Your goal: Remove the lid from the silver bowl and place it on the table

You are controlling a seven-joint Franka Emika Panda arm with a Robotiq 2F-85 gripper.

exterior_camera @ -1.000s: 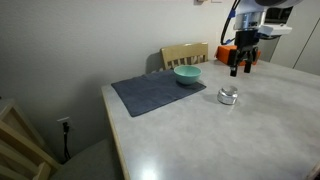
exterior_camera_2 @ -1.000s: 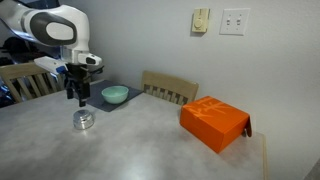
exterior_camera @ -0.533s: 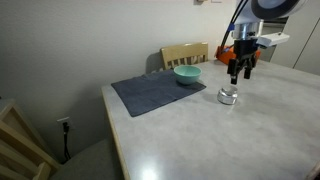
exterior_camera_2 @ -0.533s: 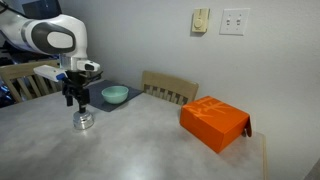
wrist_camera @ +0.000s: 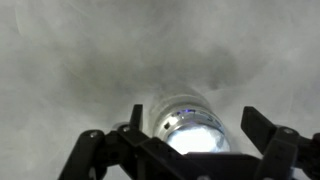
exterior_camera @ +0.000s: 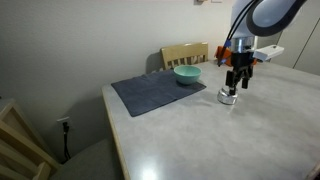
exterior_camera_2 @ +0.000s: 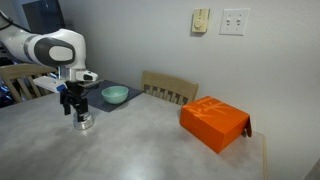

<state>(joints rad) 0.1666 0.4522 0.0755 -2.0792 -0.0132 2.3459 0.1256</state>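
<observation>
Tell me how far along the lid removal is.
Done: nothing yet; the lid sits on the silver bowl. In hand: the claw hangs open right above it, fingers either side. Left: close, lift, set the lid on the table.

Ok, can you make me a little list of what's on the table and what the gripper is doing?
gripper: open, right above the lid
lid: on the silver bowl, not lifted yet
silver bowl: on the bare table, beside the placemat
teal bowl: on the placemat
orange box: on the table, away from both bowls
</observation>
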